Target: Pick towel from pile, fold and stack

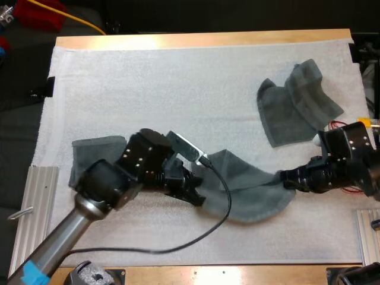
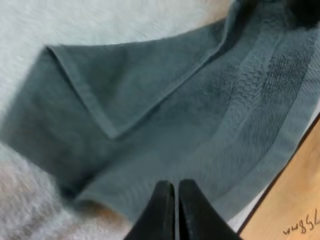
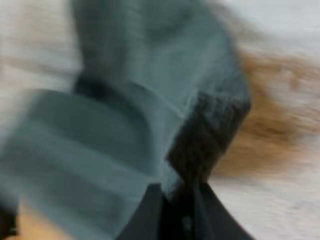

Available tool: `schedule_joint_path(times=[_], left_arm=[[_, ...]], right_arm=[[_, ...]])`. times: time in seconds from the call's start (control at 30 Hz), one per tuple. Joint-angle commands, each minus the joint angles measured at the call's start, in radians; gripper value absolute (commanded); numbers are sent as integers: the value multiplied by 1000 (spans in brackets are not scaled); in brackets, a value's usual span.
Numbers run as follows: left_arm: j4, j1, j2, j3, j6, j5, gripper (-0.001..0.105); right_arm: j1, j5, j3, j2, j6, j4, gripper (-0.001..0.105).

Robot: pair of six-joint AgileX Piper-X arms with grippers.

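A dark grey-green towel hangs stretched between my two grippers over the front middle of the white mat. My left gripper is at its left edge, and in the left wrist view its fingers press together on the towel's near hem, with one corner folded over beyond. My right gripper holds the right end; its fingers pinch a bunched fold of the towel. A crumpled towel lies at the back right. Another flat towel lies at the left, partly hidden under my left arm.
Ribbed metal rails sit at the table's front left and front right. The wooden table edge runs close beside the held towel. The back left of the mat is bare.
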Motion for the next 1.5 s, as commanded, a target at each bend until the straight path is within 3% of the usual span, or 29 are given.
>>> schedule_joint_path(times=[0.0, 0.1, 0.3, 0.37, 0.5, 0.6, 0.77, 1.0, 1.17, 1.47], left_arm=[[32, 0, -14, -31, 13, -23, 0], [53, 0, -29, -67, 14, -30, 0], [97, 0, -56, -85, 14, -27, 2], [118, 0, -60, -85, 20, -27, 13], [166, 0, -59, -85, 45, -27, 47], [174, 0, -59, -85, 50, -27, 60], [174, 0, -59, -85, 50, -27, 60], [174, 0, -59, -85, 51, -27, 60], [174, 0, -59, -85, 51, -27, 60], [174, 0, -59, -85, 51, -27, 60]], right_arm=[[11, -16, -30, -42, 33, -20, 1], [15, -13, -80, -93, 83, -59, 1], [15, -16, -143, -119, 92, -49, 1], [15, -18, -159, -119, 92, -47, 1], [15, -18, -213, -119, 89, -45, 1], [15, 0, -261, -119, 84, -45, 1], [15, 14, -337, -120, 84, -51, 1], [15, 168, -435, -121, 50, -52, 1], [28, 172, -440, -108, 46, -30, 1], [293, 271, -440, 58, 69, -23, 1]])
